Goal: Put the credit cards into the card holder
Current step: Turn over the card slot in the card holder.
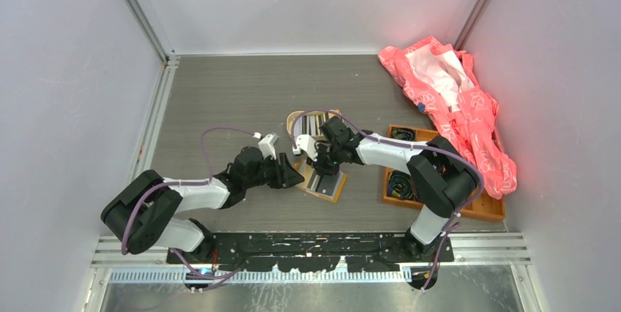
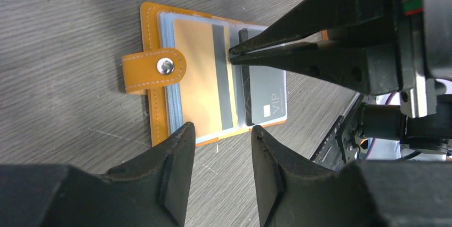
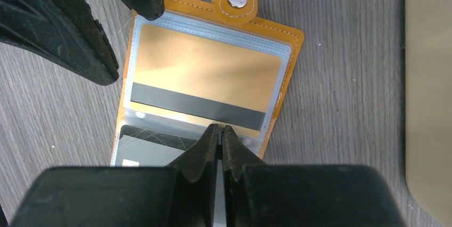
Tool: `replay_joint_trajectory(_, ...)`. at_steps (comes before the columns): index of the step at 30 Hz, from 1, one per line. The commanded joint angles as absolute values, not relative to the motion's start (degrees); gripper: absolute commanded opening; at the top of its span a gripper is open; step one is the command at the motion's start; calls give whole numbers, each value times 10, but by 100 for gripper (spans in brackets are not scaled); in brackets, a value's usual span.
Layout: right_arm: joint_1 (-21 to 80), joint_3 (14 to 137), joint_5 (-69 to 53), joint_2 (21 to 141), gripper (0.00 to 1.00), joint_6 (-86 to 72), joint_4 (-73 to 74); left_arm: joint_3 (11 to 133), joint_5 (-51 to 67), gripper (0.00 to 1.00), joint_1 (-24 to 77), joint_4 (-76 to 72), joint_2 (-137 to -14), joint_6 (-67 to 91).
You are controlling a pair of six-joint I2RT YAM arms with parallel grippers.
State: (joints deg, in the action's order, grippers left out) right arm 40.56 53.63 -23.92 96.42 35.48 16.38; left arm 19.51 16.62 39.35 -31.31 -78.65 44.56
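Card holder (image 1: 324, 184) lies open, flat on the table (image 1: 242, 99) between the arms, with a gold card (image 3: 205, 75) and a grey VIP card (image 2: 266, 91) in its clear sleeves (image 3: 213, 24). Right gripper (image 3: 220, 129) fingers are closed to a slit, tips at the seam between the two cards (nipping the sleeve lip or not, cannot tell); left gripper (image 2: 222, 127) fingers stand apart, empty, over the holder's edge. Judgement: holder looks light, floppy, apt to slide, sleeves thin and slick, so pin its orange border and hold stiff cards by a short edge.
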Motion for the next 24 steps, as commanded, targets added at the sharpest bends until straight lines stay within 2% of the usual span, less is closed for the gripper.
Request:
replay_joint_trajectory(1,409,532,-232,973,12,390,162,221,175,44,392,-320,-796,432)
replay_joint_trajectory(13,417,534,-237,987,11,404,176,243,140,46,390,-238,-800,431)
replay_joint_trajectory(24,417,537,-237,985,11,403,179,244,197,43,391,-287,-825,461)
